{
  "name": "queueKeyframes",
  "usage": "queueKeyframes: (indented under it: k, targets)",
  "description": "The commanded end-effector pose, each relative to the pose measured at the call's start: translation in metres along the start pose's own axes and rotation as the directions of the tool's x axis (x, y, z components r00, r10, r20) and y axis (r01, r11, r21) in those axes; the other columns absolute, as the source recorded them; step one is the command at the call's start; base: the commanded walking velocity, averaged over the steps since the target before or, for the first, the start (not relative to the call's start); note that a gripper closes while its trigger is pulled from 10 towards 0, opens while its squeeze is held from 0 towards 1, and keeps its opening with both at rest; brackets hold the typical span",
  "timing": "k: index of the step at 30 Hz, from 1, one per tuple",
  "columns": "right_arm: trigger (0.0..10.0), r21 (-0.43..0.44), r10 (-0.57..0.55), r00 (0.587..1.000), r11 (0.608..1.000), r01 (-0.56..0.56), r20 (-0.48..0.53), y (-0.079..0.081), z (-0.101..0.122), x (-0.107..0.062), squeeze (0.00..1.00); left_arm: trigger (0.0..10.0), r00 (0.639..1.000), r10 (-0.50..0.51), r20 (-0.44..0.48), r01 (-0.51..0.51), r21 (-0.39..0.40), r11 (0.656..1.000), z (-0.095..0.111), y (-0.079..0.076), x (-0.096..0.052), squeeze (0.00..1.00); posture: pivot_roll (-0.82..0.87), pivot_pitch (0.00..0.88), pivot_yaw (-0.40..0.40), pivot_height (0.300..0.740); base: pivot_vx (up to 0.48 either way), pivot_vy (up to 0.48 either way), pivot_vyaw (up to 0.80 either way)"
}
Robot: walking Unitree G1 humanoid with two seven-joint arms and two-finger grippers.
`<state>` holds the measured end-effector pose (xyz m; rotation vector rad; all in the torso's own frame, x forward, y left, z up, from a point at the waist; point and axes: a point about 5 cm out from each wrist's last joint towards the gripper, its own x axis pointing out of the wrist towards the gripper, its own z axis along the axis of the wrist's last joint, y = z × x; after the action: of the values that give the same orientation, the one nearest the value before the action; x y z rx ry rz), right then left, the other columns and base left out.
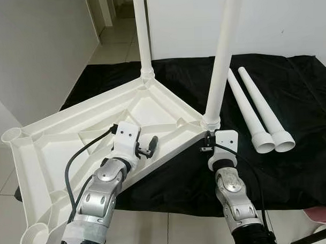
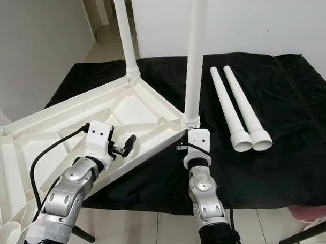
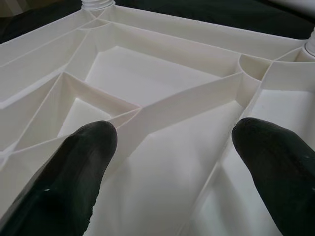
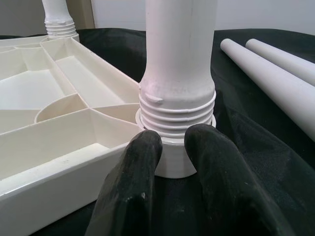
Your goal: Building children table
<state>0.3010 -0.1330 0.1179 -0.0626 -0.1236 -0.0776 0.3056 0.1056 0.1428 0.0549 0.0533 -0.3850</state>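
From the head cameras we see the white ribbed plastic tabletop [image 1: 99, 129] lying upside down, partly on the black cloth [image 1: 290, 85] and partly over the tiled floor. Two white plastic tube legs already stand in its far corner sockets: the far leg [image 1: 142, 31] and the near leg [image 1: 225, 50]. Two loose white legs [image 1: 259, 110] lie side by side on the cloth, well apart from the tabletop, and the two open corner sockets [image 1: 34, 238] nearest us wait for them. We judge the job about half done.

In the left wrist view, our left gripper [image 3: 172, 162] hovers over the ribbed underside with its fingers spread wide, holding nothing.

In the right wrist view, our right gripper [image 4: 172, 147] sits at the threaded base of the near leg, just beside its socket, fingers almost pressed together and pinching nothing. Some thread shows above the socket, so this leg may need more turning.
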Motion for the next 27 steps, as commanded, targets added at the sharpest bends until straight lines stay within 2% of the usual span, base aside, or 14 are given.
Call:
queueKeyframes:
  k: [1,6,19,27]
  targets:
    - [10.0,0.003,0.007,1.0,1.0,-0.007,-0.021,0.005,-0.003,-0.002,0.0,10.0,0.996,0.084,-0.008,-0.084,-0.002,0.996,-0.003,0.009,-0.001,0.0,-0.03,0.045,0.07,0.74,0.0,0.0,0.0]
    - [10.0,0.001,0.004,1.0,1.0,-0.004,-0.019,0.004,-0.003,-0.002,0.0,10.0,0.987,0.163,-0.005,-0.163,-0.027,0.986,-0.002,0.019,0.001,0.0,-0.04,0.042,0.072,0.74,0.0,0.0,0.0]
    - [10.0,0.002,0.006,1.0,1.0,-0.006,-0.018,0.004,-0.002,-0.002,0.0,10.0,0.985,0.175,-0.009,-0.175,-0.035,0.984,-0.004,0.017,0.001,0.0,-0.04,0.042,0.066,0.74,0.0,0.0,0.0]
    - [10.0,-0.002,0.009,1.0,1.0,-0.009,-0.017,0.004,-0.002,-0.001,0.0,10.0,0.978,0.208,-0.022,-0.209,-0.025,0.978,-0.007,0.021,0.001,0.0,-0.04,0.041,0.063,0.74,0.0,0.0,0.0]
